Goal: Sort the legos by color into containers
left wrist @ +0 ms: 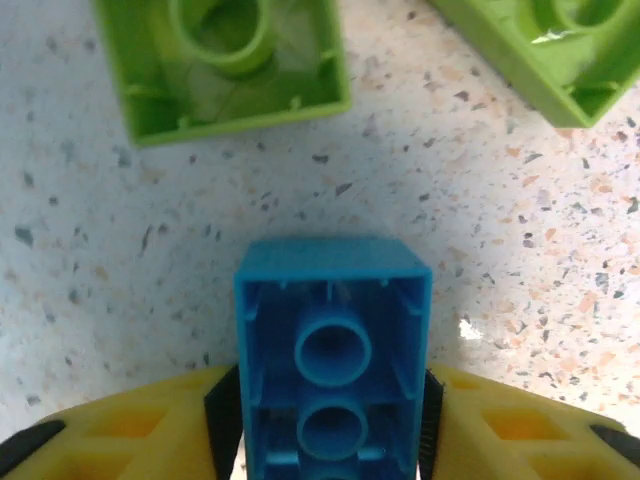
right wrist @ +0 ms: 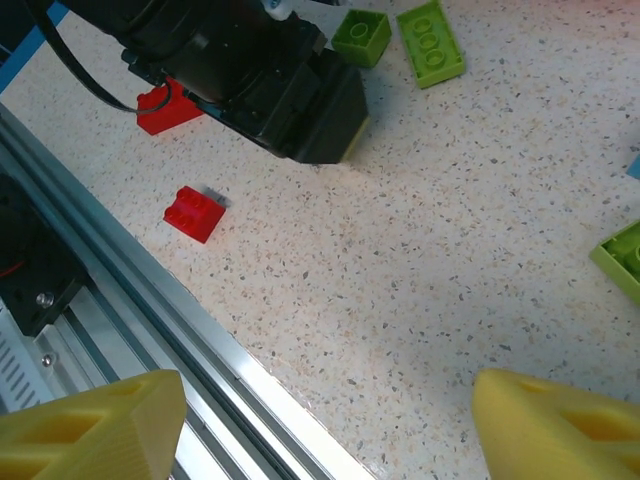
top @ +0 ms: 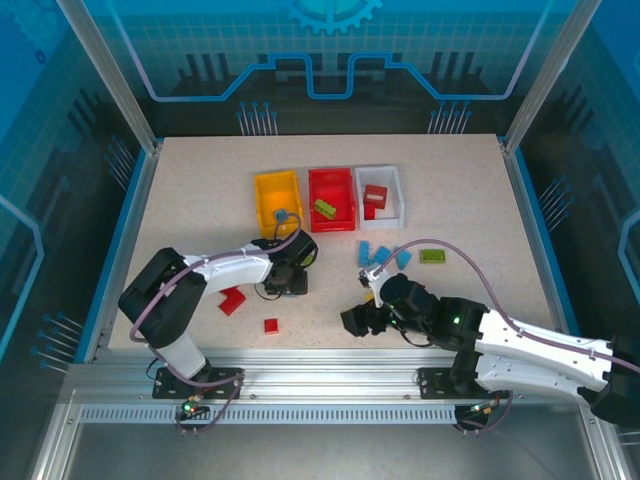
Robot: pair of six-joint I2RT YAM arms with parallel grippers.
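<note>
blue lego (left wrist: 332,345) cropped below, green lego (left wrist: 230,70) above

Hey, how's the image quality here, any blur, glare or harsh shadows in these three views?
Top external: even light, no harsh shadows. Left wrist: blue brick in the left claw fairly sharp, small glare speck on the table. Right wrist: right claw soft, table crisp.

Yellow fingers (right wrist: 90,425) are seen spread wide at the lower corners above the speckled tabletop (right wrist: 450,250). A small red lego (right wrist: 195,213) lies near the metal rail (right wrist: 150,300). Another red lego (right wrist: 165,110) is partly hidden by the black left arm (right wrist: 240,60). Two lime legos (right wrist: 432,42) lie beyond.
</note>
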